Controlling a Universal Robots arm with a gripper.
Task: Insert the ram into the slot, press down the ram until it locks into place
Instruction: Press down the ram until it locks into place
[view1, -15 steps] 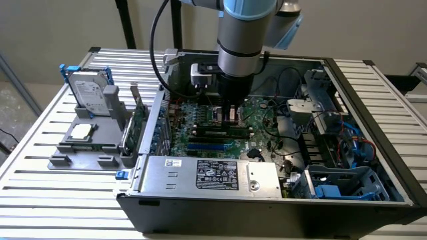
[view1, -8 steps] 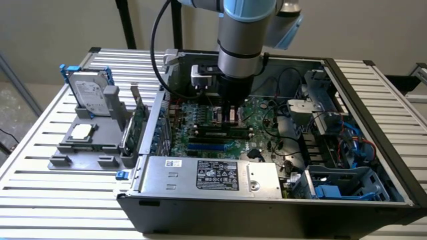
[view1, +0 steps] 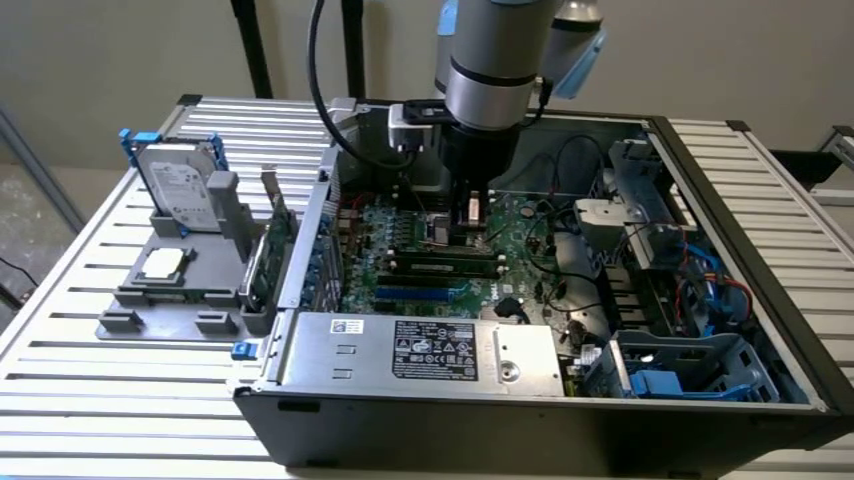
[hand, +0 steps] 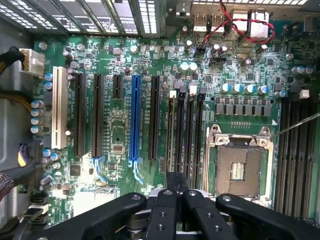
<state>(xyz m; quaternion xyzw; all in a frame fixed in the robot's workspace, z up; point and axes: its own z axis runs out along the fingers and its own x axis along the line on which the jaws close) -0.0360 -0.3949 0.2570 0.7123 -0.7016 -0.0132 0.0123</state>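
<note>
Green ram (view1: 451, 262) sits in slot (hand: 179, 132) beneath end effector (view1: 470, 238)

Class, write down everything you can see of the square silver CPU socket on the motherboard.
The CPU socket is a square frame of shiny silver metal with screws at its corners, around a dark, brownish field of contacts. It looks empty: no processor or cooler sits on it. It lies flat on the green motherboard, between two banks of long black slots. A thin metal lever slants away from one corner.

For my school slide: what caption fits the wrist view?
Robot claw hovering over a green motherboard, above black memory slots beside the CPU socket.
</note>
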